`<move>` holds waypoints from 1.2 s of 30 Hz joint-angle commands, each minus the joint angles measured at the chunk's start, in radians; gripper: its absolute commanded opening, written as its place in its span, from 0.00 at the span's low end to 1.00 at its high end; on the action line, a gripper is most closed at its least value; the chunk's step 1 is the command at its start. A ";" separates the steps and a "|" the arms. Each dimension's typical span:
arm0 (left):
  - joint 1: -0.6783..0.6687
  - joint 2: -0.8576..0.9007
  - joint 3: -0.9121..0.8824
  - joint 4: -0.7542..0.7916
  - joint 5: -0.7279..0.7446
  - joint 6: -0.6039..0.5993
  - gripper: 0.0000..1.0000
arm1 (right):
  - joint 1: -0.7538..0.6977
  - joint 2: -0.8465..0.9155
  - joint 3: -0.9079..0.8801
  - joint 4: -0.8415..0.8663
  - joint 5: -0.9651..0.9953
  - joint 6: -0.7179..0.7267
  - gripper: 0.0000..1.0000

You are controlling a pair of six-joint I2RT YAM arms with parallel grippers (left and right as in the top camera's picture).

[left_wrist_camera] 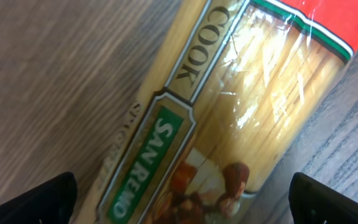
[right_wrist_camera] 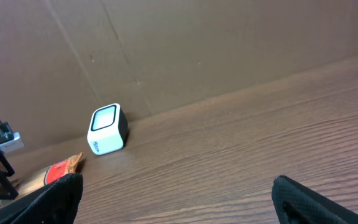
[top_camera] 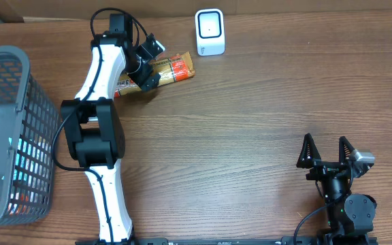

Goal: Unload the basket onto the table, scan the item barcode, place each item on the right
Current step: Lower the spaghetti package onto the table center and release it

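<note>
The item is a long San Remo spaghetti packet (top_camera: 175,68), lying flat at the back of the table, left of centre. My left gripper (top_camera: 151,62) is low over it, open, one finger on each side of the packet's width. In the left wrist view the packet (left_wrist_camera: 229,112) fills the frame between the two black fingertips (left_wrist_camera: 42,199); I cannot tell whether they touch it. No barcode shows. A white scanner (top_camera: 209,32) stands just right of the packet, by the back wall. My right gripper (top_camera: 327,151) rests open at the front right, nothing in it.
A grey wire basket (top_camera: 5,75) stands at the left edge. A cardboard wall runs along the back. The right wrist view shows the scanner (right_wrist_camera: 107,129), the packet's red end (right_wrist_camera: 58,171) and bare wood between the open right gripper (right_wrist_camera: 179,205).
</note>
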 commanded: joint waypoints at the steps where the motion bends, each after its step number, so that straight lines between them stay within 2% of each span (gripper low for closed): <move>1: -0.008 0.044 -0.002 -0.001 0.034 0.009 1.00 | 0.004 -0.005 -0.010 0.006 -0.002 -0.004 1.00; 5: -0.008 0.084 -0.002 -0.004 0.035 -0.015 0.99 | 0.004 -0.005 -0.010 0.006 -0.002 -0.004 1.00; 8: -0.010 0.109 -0.002 -0.027 0.037 -0.039 0.93 | 0.004 -0.005 -0.010 0.006 -0.002 -0.004 1.00; 13: -0.021 0.111 -0.002 -0.176 0.067 -0.080 0.78 | 0.004 -0.005 -0.010 0.006 -0.002 -0.003 1.00; 17: -0.039 0.111 -0.002 -0.298 0.152 -0.093 0.75 | 0.004 -0.005 -0.010 0.006 -0.002 -0.003 1.00; 22: -0.076 0.111 -0.002 -0.422 0.237 -0.209 0.78 | 0.004 -0.005 -0.010 0.006 -0.002 -0.003 1.00; 27: -0.134 0.111 -0.002 -0.498 0.257 -0.329 1.00 | 0.004 -0.005 -0.010 0.006 -0.002 -0.004 1.00; 36: -0.224 0.092 0.046 -0.522 0.236 -0.492 1.00 | 0.004 -0.005 -0.010 0.006 -0.002 -0.003 1.00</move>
